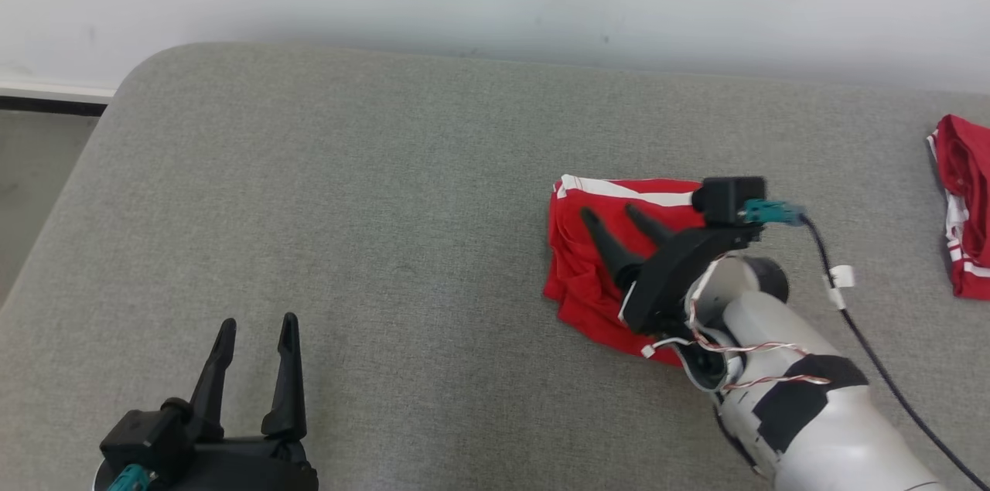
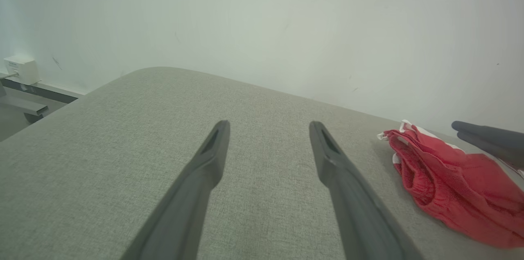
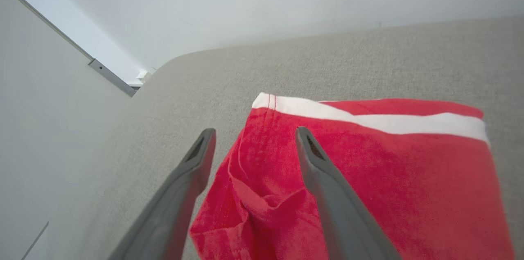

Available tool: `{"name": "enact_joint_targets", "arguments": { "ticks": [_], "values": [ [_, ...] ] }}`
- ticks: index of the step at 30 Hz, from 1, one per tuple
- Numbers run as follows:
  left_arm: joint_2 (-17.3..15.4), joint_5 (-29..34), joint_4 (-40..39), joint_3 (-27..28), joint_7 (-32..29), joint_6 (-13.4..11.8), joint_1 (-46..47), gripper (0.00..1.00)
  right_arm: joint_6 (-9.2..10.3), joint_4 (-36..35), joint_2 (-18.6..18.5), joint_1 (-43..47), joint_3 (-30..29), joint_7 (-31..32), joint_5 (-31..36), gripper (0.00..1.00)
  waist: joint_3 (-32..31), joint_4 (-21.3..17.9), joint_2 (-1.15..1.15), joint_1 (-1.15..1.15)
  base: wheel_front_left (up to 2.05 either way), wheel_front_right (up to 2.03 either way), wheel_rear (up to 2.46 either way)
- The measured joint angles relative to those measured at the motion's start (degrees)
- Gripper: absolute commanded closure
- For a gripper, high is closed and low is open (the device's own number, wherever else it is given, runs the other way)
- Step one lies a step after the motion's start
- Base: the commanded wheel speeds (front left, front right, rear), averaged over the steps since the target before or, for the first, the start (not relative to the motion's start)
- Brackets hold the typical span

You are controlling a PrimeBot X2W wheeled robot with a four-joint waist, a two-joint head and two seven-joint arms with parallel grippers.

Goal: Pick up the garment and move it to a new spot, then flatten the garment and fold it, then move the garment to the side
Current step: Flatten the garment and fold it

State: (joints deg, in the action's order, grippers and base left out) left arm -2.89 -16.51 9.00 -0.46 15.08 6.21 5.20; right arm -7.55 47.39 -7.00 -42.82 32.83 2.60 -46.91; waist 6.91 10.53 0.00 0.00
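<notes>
The folded red garment with a white band (image 1: 580, 282) lies right of centre on the grey padded counter (image 1: 387, 205). The right tool (image 1: 608, 210) hangs over it, spread wide, gripping nothing; the left tool (image 1: 259, 321) gapes empty.

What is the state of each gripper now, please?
Left gripper: open, holding nothing.
Right gripper: open over the garment, holding nothing.

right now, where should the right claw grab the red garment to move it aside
Probably the rumpled left edge of the red garment, where the layers bunch up off the grey cushion. Come down from above: the open right claw is just inside that edge, both fingers over cloth.
</notes>
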Motion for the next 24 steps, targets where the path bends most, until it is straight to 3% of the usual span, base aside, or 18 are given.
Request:
{"name": "enact_joint_targets", "arguments": {
  "ticks": [9,15,16,17,18,24],
  "values": [
    [0.00,0.75,-0.42,1.18,0.00,-0.12,-0.48,0.00,0.00,-2.37,-7.23,1.36,-4.49,-12.00,-0.10,0.00,-0.43,-2.22,0.00,0.00,0.00,0.00,0.00],
    [0.00,1.16,-0.97,1.79,0.00,0.09,-0.49,0.00,0.00,-2.14,-11.55,5.43,-7.27,-15.53,0.68,0.00,-0.22,-3.15,0.00,0.00,0.00,0.00,0.00],
    [0.00,1.30,-1.03,1.85,0.00,0.13,-0.49,0.00,0.00,-1.99,-11.81,6.08,-7.55,-15.73,0.71,0.05,-0.13,-3.23,0.00,0.00,0.00,0.00,0.00],
    [0.01,1.30,-1.11,1.91,0.00,0.20,-0.49,0.00,0.00,-1.86,-11.87,6.65,-7.66,-15.75,0.70,0.59,-0.04,-3.28,0.00,0.00,0.00,0.00,0.00],
    [0.01,1.31,-1.16,1.97,0.00,0.21,-0.48,0.00,0.00,-1.62,-11.85,7.09,-7.62,-15.81,0.73,1.00,0.07,-3.32,0.00,0.00,0.00,0.00,0.00],
    [0.01,1.77,-1.03,1.51,0.00,0.37,-0.10,0.00,0.00,1.03,-11.18,8.00,-6.61,-16.21,1.62,1.00,0.51,-2.60,0.00,0.00,0.00,0.00,0.00]
  ]
}}
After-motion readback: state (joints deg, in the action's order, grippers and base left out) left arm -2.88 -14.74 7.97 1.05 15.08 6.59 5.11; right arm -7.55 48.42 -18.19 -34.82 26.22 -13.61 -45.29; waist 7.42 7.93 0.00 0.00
